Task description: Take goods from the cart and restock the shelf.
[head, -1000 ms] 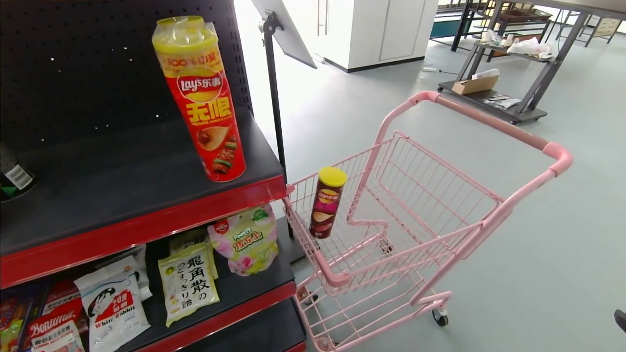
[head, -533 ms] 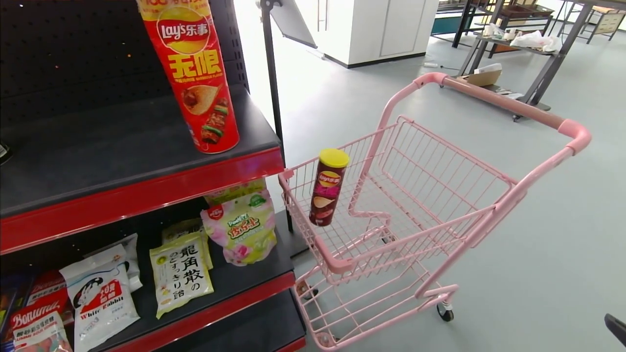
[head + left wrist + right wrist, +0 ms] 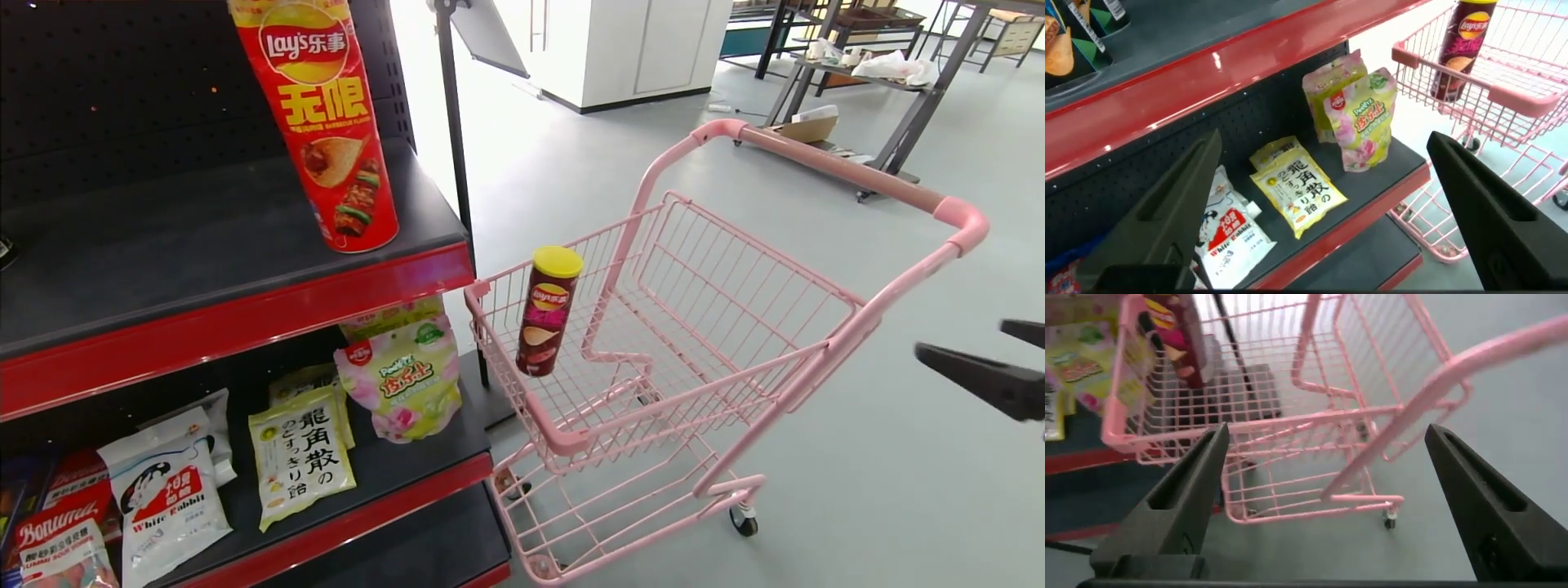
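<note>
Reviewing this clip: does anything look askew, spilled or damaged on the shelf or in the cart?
Nothing is spilled or damaged. The large red chip canister stands near the front edge of the upper shelf, and the snack bags below lie at mixed angles. The maroon can stands on end in the cart.

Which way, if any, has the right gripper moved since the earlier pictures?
Yes. The right gripper has risen from the lower corner toward the pink cart, whose handle holds its place.

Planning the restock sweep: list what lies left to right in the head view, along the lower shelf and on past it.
White candy bag → yellow-green bag → pink-and-green pouch → maroon chips can → right pincer.
</note>
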